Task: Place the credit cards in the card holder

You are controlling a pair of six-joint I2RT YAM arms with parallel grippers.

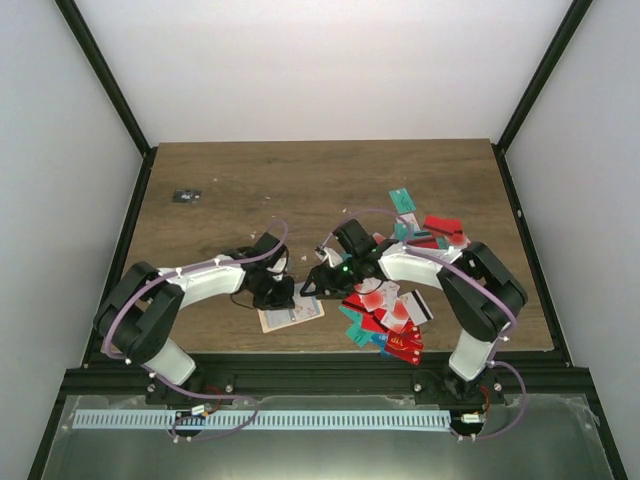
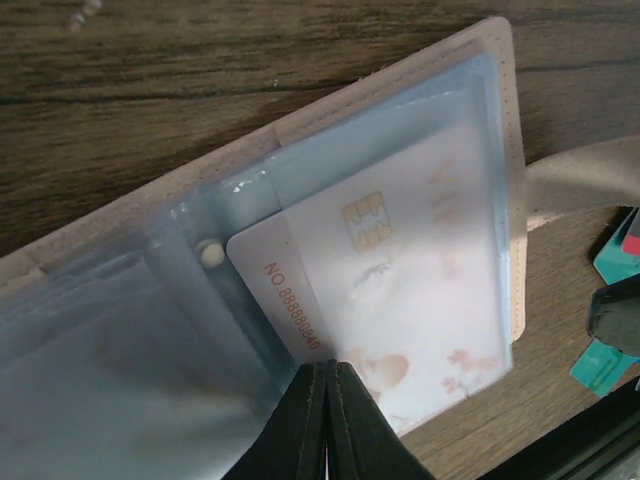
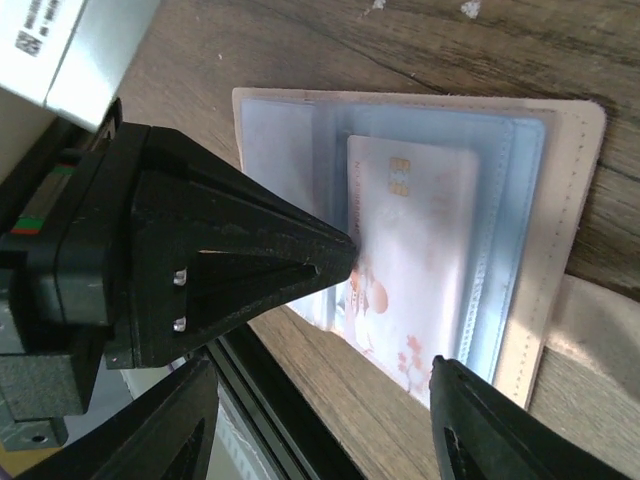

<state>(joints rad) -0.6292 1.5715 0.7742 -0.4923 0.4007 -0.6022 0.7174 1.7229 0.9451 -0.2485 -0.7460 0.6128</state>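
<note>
Your card holder point(image 1: 291, 316) lies open on the table point(image 1: 220, 230), the loose credit cards point(image 1: 390, 320) heaped just right of it. The white card point(image 3: 410, 260) in its clear sleeve point(image 3: 500, 230) points its long axis at the right gripper point(image 3: 320, 385), jaws parted and empty; the left gripper point(image 2: 326, 375), pinched shut on nothing, has its tips at that card's long edge

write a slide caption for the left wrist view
Shut left hand over the middle of the open card holder, a white chip card in its clear sleeve.

Open beige folding card holder point(image 2: 506, 120), clear sleeves, white chip card point(image 2: 400, 300) inside; left gripper point(image 2: 328, 368), jaws pressed together, over holder's middle.
</note>
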